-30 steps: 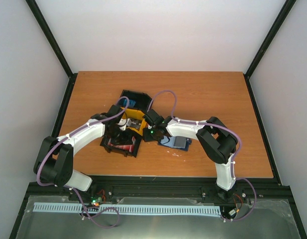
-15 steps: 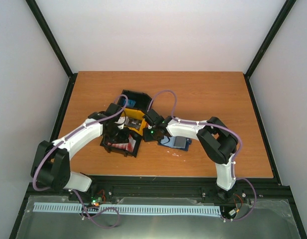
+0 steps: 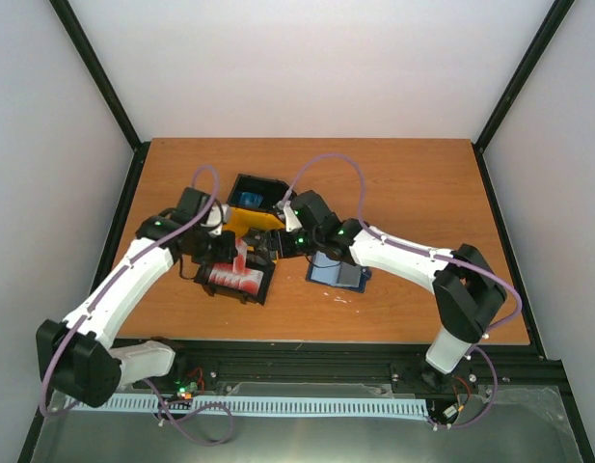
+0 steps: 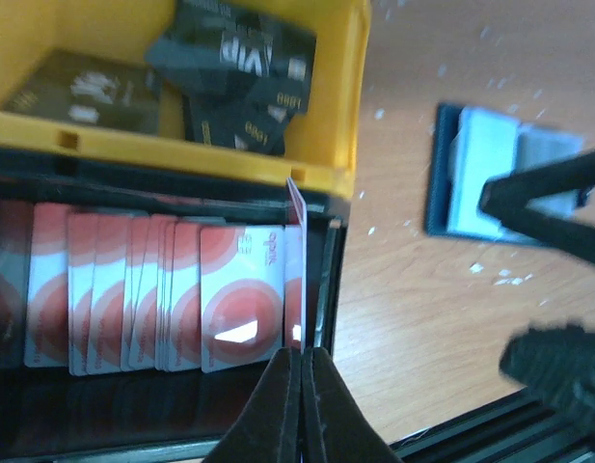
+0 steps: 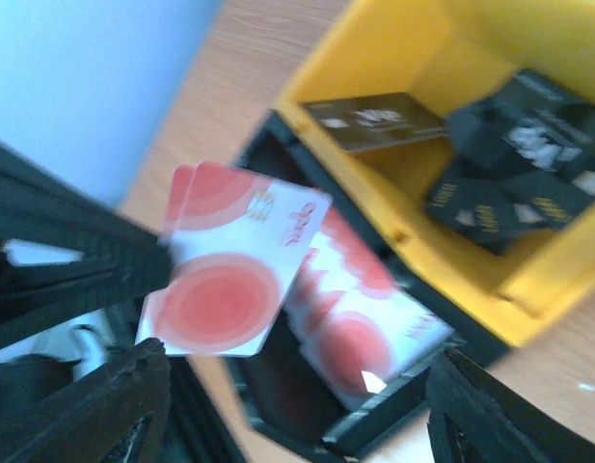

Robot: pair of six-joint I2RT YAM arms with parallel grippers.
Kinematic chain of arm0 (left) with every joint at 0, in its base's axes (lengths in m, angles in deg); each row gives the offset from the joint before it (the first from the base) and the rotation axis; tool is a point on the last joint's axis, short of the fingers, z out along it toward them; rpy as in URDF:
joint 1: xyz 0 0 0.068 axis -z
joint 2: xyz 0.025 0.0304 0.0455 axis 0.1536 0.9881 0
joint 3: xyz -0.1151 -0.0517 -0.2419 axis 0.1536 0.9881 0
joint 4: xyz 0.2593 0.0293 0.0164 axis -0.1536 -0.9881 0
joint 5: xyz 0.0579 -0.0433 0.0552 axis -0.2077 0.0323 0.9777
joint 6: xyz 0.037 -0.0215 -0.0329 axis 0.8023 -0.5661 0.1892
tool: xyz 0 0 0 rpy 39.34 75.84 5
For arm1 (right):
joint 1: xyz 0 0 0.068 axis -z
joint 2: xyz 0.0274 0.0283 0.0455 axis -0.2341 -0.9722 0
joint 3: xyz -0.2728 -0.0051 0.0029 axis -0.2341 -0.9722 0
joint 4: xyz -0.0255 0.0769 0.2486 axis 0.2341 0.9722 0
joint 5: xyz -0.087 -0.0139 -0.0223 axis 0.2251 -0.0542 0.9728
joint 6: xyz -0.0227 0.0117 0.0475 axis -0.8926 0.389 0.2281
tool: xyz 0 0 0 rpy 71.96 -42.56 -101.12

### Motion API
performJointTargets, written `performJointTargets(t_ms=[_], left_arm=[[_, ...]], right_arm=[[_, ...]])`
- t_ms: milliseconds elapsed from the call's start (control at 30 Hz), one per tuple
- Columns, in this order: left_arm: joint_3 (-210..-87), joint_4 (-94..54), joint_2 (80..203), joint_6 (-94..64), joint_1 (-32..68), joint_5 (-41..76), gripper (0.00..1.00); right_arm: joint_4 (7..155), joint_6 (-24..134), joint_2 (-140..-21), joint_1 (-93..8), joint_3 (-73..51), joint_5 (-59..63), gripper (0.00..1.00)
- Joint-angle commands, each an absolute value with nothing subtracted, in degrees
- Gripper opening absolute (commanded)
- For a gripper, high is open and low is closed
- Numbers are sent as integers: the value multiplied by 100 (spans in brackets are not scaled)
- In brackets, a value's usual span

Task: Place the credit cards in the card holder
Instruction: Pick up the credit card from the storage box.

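Note:
My left gripper (image 3: 236,258) is shut on a red and white credit card (image 3: 241,251) and holds it upright over the black bin (image 3: 241,294). The left wrist view shows the card (image 4: 295,260) edge-on between the closed fingers (image 4: 278,405). In the right wrist view the card (image 5: 229,280) faces the camera, with a second card's edge perhaps behind it. Several more red cards (image 4: 152,289) lie in the black bin. My right gripper (image 3: 271,244) is open and empty, just right of the held card. The dark blue card holder (image 3: 338,273) lies open on the table to the right.
A yellow bin (image 3: 241,222) with black cards (image 4: 234,82) touches the black bin's far side. Another black bin (image 3: 256,193) with something blue inside stands behind it. In the left wrist view the right fingers (image 4: 548,198) partly cover the card holder (image 4: 471,164).
My left gripper has lifted a red card up out of the black bin, and that arm has swung left. My right arm has risen beside the bins.

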State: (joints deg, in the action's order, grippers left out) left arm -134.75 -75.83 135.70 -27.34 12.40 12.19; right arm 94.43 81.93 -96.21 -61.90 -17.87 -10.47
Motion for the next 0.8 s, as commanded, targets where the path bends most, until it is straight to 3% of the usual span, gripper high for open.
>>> performJointTargets(t_ms=[0, 267, 400, 500, 767], left_arm=[[-13927, -7529, 13179, -2678, 682, 307, 1], [-14109, -6907, 12846, -3080, -105, -1927, 1], [-14086, -6644, 12703, -3210, -470, -2641, 1], [-13952, -6419, 12622, -3333, -709, -3239, 1], [-13831, -6148, 12591, -3542, -759, -3529, 1]], right_arm=[[8399, 8524, -9439, -6128, -1923, -2209, 74], [6870, 9746, -9686, -6109, -1787, -3181, 77], [6451, 10122, -9573, -6021, -1844, -3282, 74], [5731, 10655, -9420, -5901, -2174, -3401, 65], [4662, 11317, -9148, -5765, -2621, -3525, 24]])
